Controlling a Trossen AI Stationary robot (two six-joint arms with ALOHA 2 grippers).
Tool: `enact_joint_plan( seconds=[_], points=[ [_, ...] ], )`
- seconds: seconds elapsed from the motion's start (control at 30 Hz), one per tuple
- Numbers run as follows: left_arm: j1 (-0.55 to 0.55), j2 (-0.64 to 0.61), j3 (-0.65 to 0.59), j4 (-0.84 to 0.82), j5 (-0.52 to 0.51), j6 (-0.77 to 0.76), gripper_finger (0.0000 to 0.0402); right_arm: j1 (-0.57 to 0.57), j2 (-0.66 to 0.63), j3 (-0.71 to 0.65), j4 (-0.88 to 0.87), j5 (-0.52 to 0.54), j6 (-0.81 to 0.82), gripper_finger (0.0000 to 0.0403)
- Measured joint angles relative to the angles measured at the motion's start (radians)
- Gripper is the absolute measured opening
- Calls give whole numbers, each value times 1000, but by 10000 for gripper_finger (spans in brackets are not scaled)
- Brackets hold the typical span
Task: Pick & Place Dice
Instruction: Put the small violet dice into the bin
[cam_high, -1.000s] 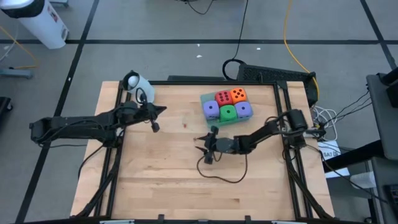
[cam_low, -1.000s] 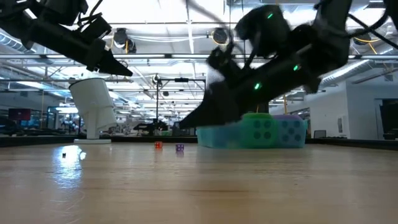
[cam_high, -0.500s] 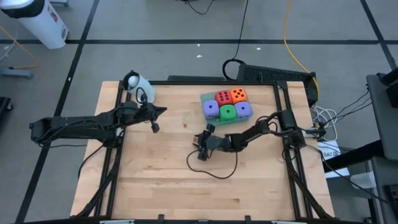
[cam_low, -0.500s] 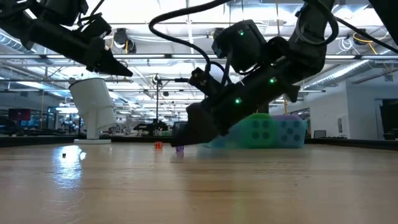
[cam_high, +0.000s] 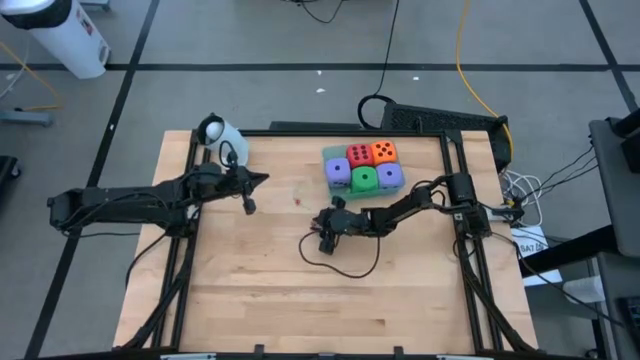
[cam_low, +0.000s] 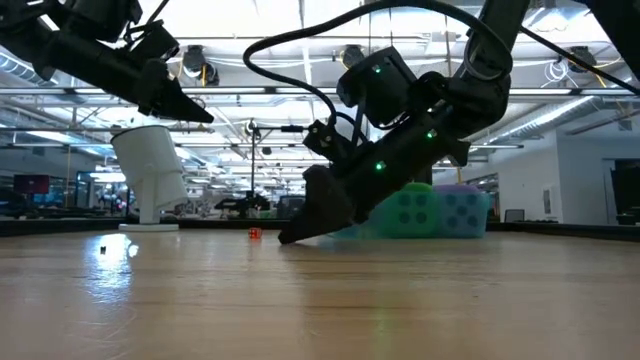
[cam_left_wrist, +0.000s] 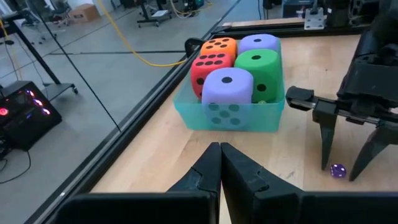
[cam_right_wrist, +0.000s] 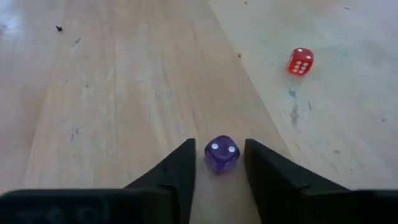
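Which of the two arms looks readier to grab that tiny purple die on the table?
The right one. The right gripper is open and down at the table with its fingers either side of the tiny purple die. The left gripper is shut and hangs above the table, farther away.

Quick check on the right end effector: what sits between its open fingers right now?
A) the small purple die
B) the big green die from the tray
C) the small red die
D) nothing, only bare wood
A: in the right wrist view the small purple die lies on the wood in the gap of the right end effector, fingers open and apart from it, while the small red die lies well off.
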Motion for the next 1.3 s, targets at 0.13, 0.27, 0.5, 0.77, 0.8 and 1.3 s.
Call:
enact_joint_plan(
  seconds=[0.13, 0.27, 0.5, 0.77, 0.8, 1.3],
  points=[
    [0, 0, 0, 10, 0, 2, 21, -7, 0, 0, 0, -19, 4, 95],
    [0, 0, 0, 31, 0, 3, 21, -8, 2, 0, 19, -28, -6, 39],
    [0, 0, 0, 39, 0, -11, 21, -5, -57, -2, 34, -68, -78, 34],
    [-1, 0, 0, 44, 13, -23, 21, -30, -337, -1, -276, 56, -258, 40],
    [-1, 0, 0, 46, 13, -23, 21, -37, -377, -1, -327, 77, -276, 39],
    [0, 0, 1, 111, 94, -56, 21, -211, -488, -42, -611, 49, -308, 87]
  ],
)
